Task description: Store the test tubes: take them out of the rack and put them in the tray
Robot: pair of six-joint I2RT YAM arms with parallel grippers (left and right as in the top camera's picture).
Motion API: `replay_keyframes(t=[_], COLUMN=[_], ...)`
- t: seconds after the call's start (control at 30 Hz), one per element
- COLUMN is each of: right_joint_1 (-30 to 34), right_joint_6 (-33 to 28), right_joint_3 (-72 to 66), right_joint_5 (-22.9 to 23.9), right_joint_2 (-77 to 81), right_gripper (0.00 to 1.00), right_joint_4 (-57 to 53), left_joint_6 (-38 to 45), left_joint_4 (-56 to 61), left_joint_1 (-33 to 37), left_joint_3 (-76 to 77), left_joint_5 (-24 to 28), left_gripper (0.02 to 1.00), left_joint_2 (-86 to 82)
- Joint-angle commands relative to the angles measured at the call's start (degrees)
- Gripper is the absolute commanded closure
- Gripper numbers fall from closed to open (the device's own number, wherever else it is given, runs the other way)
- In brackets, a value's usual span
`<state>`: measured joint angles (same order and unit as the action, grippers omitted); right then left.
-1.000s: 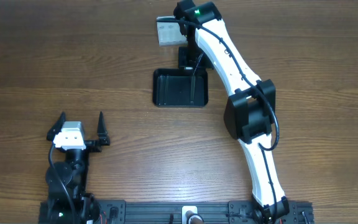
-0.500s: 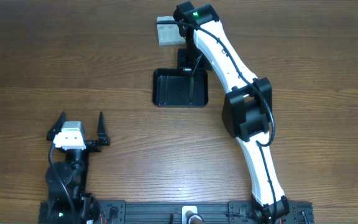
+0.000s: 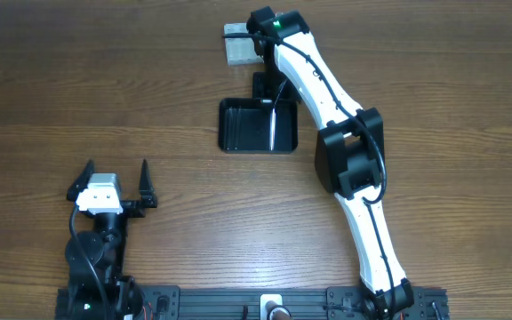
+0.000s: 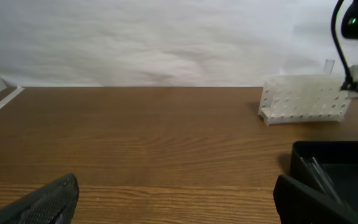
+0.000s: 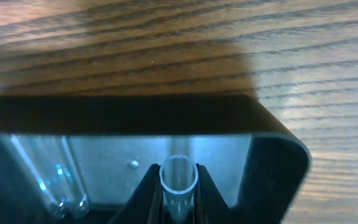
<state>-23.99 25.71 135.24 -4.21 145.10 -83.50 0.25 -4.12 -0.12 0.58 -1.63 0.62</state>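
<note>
A white test tube rack (image 3: 237, 46) stands at the table's far side, and the left wrist view shows one tube (image 4: 329, 64) upright in the rack (image 4: 303, 99). Just in front of it lies the black tray (image 3: 223, 124) with clear tubes (image 3: 274, 132) inside. My right gripper (image 5: 178, 188) is shut on a clear test tube (image 5: 179, 173), seen end-on, above the tray's (image 5: 272, 155) end wall. Two tubes (image 5: 61, 186) lie on the tray floor to one side. My left gripper (image 3: 114, 171) stands open and empty near the table's front left.
The right arm (image 3: 314, 76) stretches from the front right across to the rack. Bare wooden table (image 3: 105, 80) spreads to the left and right of the tray. A white wall (image 4: 135, 37) rises behind the table's far edge.
The right arm's wrist and elbow have shifted slightly to the left above the tray's far end. The left arm has kept still.
</note>
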Motion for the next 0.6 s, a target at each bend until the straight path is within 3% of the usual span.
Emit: replay_keyframes(t=[0.03,0.2,0.53,0.6], right_joint_1=[0.0,-0.1,-0.1,-0.1], right_joint_6=[0.0,0.0,0.0,0.0], right_joint_3=[1.2,1.1,1.2,1.3], right_joint_5=[-0.1,-0.1,-1.1,-2.4], right_joint_2=[2.3,2.6,2.7,2.7], right_gripper=[0.95,0.943,0.761,0.761], right_joint_4=[0.3,1.4,1.7,1.7], left_joint_6=[0.9,0.9,0.9,0.9], left_joint_4=[0.0,0.0,0.0,0.0], left_joint_1=[0.3,0.3,0.3,0.3], left_joint_3=[-0.3,-0.3,-0.3,-0.3], left_joint_5=[0.7,0.7,0.7,0.7], left_gripper=[0.02,0.02,0.02,0.023], left_joint_2=[-0.4,-0.4,-0.5,-0.4])
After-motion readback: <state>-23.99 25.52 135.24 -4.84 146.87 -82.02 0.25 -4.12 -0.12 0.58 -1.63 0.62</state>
